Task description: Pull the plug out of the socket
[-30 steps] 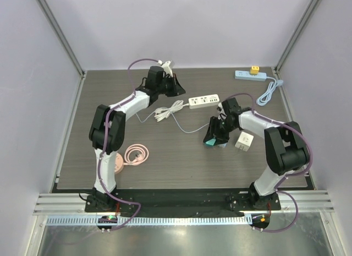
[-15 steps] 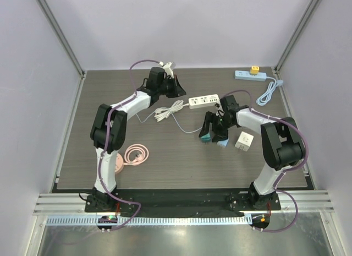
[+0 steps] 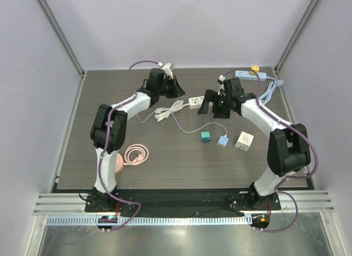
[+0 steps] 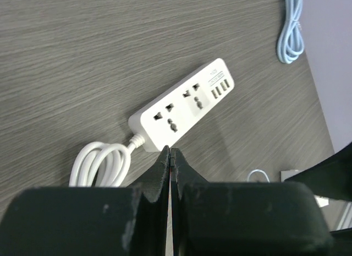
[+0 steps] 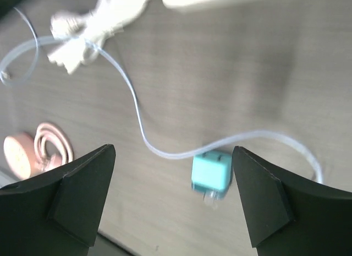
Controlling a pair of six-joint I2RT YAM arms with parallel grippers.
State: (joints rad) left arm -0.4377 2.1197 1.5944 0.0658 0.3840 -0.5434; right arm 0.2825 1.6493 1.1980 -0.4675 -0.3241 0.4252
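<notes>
Plug, teal, cube-shaped (image 3: 205,136), lying loose on tabletop (image 3: 165,170), well apart from white power strip (image 3: 193,102). Strip's visible sockets are vacant in left wrist view.

Surface: dark grey wood-grain laminate, matte. Enclosure: pale lilac walls (image 3: 192,30), aluminium corner posts.

Strip: glossy plastic bar, cord (image 3: 168,110) bundled in white loops.

Left gripper (image 3: 177,90): fingers pressed together, nothing between, beside strip's cord end.

Right gripper (image 3: 210,107): fingers spread wide, empty, over strip's far end.
</notes>
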